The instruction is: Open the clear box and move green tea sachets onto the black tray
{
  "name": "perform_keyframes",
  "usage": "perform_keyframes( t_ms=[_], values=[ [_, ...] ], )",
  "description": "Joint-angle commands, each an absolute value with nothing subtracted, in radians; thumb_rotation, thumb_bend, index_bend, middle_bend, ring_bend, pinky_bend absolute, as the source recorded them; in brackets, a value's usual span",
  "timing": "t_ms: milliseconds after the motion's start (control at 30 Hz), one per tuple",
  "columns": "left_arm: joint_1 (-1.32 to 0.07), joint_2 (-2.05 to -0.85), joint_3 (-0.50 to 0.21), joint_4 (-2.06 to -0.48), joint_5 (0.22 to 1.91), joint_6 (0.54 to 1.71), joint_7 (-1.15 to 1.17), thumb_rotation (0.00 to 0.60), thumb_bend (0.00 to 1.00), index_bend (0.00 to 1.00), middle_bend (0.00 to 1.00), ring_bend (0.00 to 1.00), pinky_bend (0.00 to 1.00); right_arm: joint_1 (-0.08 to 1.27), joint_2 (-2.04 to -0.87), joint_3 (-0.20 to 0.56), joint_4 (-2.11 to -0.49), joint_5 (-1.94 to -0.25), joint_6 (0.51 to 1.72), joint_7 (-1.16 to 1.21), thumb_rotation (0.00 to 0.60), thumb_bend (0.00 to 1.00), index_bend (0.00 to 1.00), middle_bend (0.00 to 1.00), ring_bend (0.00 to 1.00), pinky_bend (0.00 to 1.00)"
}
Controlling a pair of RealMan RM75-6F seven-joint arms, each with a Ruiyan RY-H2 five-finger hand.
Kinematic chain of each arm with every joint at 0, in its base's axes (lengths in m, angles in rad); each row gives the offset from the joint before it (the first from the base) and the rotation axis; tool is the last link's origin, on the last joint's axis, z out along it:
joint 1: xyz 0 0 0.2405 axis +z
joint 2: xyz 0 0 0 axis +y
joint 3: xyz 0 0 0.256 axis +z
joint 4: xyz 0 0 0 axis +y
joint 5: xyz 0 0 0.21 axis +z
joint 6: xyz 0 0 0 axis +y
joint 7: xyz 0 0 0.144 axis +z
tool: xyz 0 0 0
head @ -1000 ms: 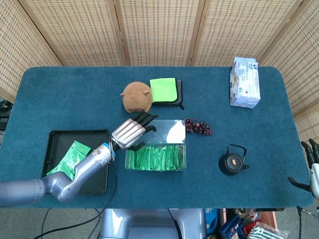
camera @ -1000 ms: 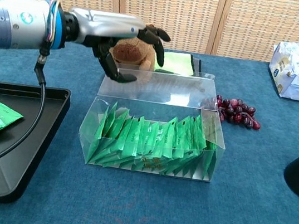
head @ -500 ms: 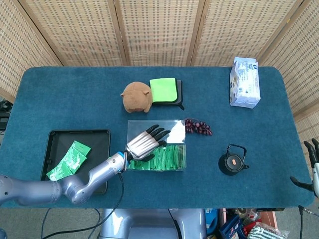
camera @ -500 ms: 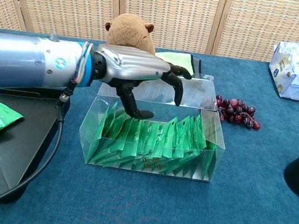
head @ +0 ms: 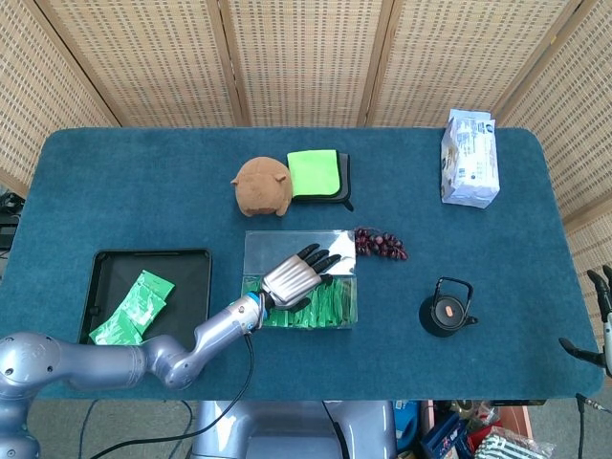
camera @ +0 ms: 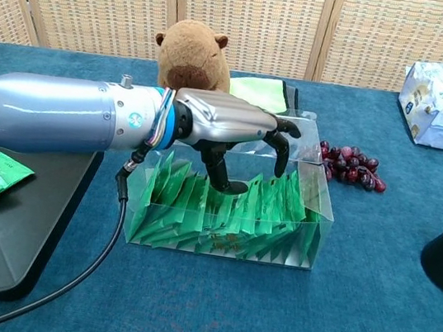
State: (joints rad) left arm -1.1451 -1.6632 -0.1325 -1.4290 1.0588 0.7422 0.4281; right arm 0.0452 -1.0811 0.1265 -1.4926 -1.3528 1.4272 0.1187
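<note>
1. The left hand [camera: 235, 130] hovers over the open clear box [camera: 227, 209], fingers spread and curled downward, holding nothing.
2. Its thumb seems to touch the green tea sachets [camera: 222, 216].
3. Two sachets [head: 134, 306] lie on the black tray [head: 186, 263].
4. The right hand [head: 601, 320] sits at the frame edge, fingers seemingly apart.

The right hand [head: 601, 325] is cut off at the frame edge; whether its fingers hold anything is unclear
</note>
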Motion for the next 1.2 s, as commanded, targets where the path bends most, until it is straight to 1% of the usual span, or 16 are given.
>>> perform_keyframes(
  t_ms=[33,433,700,1100,1200],
  values=[
    [-1.152,-1.671,-0.132,-1.421,1.05,0.734,0.438,0.6,0.42,0.33,0.0,0.0,0.0,0.045,-1.081,0.127,-1.491,-1.35,1.425,0.121,0.6,0.0,0.0,0.0,0.0,0.0],
    [-1.154,-1.687,-0.122,-1.401,1.036,0.729,0.457,0.6,0.42,0.37,0.0,0.0,0.0,0.047,-1.081,0.129,-1.486,-1.344,1.418,0.128,0.6,0.0,0.0,0.0,0.0,0.0],
    [-1.146,-1.68,-0.114,-1.404,1.04,0.736,0.46,0.6,0.42,0.45,0.0,0.0,0.0,0.047,-1.081,0.128,-1.486,-1.344,1.415,0.129,0.6,0.0,0.0,0.0,0.0,0.0],
    [-1.136,-1.67,-0.107,-1.404,1.04,0.736,0.458,0.6,0.42,0.46,0.0,0.0,0.0,0.049,-1.08,0.129,-1.485,-1.345,1.412,0.133,0.6,0.0,0.0,0.0,0.0,0.0],
    [-1.134,-1.671,-0.104,-1.404,1.04,0.735,0.458,0.6,0.42,0.48,0.0,0.0,0.0,0.049,-1.08,0.129,-1.485,-1.345,1.412,0.133,0.6,0.0,0.0,0.0,0.0,0.0]
  ],
)
